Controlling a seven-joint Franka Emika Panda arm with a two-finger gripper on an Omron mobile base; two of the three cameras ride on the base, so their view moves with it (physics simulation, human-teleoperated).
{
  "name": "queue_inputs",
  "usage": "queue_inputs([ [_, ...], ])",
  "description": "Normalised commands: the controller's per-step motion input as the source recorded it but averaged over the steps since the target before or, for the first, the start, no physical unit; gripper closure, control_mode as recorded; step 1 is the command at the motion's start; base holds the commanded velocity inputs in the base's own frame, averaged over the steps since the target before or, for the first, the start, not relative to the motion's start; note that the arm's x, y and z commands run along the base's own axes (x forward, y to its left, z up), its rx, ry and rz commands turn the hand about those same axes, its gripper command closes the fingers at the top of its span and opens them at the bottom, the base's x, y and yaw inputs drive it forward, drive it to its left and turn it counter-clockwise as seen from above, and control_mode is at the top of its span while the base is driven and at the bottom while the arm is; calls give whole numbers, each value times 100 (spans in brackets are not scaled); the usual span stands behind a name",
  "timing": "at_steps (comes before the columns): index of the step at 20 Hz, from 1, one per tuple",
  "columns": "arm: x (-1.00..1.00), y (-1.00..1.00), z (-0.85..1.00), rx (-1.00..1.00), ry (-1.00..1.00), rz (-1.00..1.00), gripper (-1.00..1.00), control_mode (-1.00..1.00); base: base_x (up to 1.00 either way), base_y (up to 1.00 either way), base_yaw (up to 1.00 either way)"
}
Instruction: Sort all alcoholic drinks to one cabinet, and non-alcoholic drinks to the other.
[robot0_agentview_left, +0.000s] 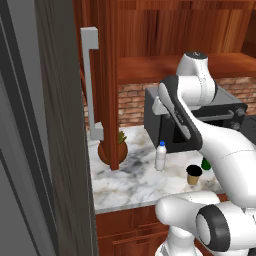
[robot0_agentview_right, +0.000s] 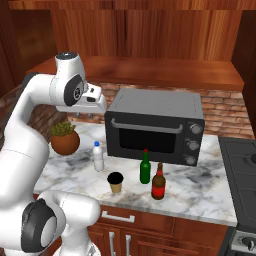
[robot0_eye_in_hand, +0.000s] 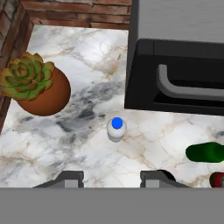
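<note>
Marble counter (robot0_agentview_right: 210, 192) carrying a black toaster oven (robot0_agentview_right: 156, 125) at the back, potted succulent (robot0_agentview_right: 64, 138) sitting at its left, white bottle (robot0_agentview_right: 98, 156), coffee cup (robot0_agentview_right: 115, 182), green bottle (robot0_agentview_right: 145, 167) and brown bottle (robot0_agentview_right: 158, 182) standing in front, seemingly all apart

On the white-and-grey marble counter (robot0_agentview_right: 210, 192), a black boxy toaster oven (robot0_agentview_right: 156, 125) is set at the back against the red brick wall (robot0_agentview_right: 227, 112). A round terracotta pot holding a green succulent (robot0_agentview_right: 64, 139) is found at nine o'clock from the oven. A small white plastic bottle with a blue cap (robot0_agentview_right: 98, 156) is placed before the oven's left corner, at three o'clock from the pot. A tan paper coffee cup with a black lid (robot0_agentview_right: 115, 182) is set at five o'clock from that bottle, nearer the counter's front edge. A slim dark green glass bottle (robot0_agentview_right: 145, 167) is stood at two o'clock from the cup, and a dark brown glass bottle with a red label (robot0_agentview_right: 158, 182) just beside it at four o'clock. A dark stovetop (robot0_agentview_right: 242, 165) lies at the counter's right end.
</note>
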Motion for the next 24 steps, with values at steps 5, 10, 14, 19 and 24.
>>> queue_inputs([
  [5, -8, 2, 0, -1, 0, 0, -100, -100, 0, 0, 0],
  [10, -15, 11, 0, -6, 0, -1, -100, -100, 0, 0, 0],
  [14, -5, 19, 0, -5, 0, -8, -100, -100, 0, 0, 0],
  [19, -2, 15, -14, -3, 0, -17, -100, -100, 0, 0, 0],
  [24, 0, 3, -33, 0, -1, -29, -100, -100, 0, 0, 0],
])
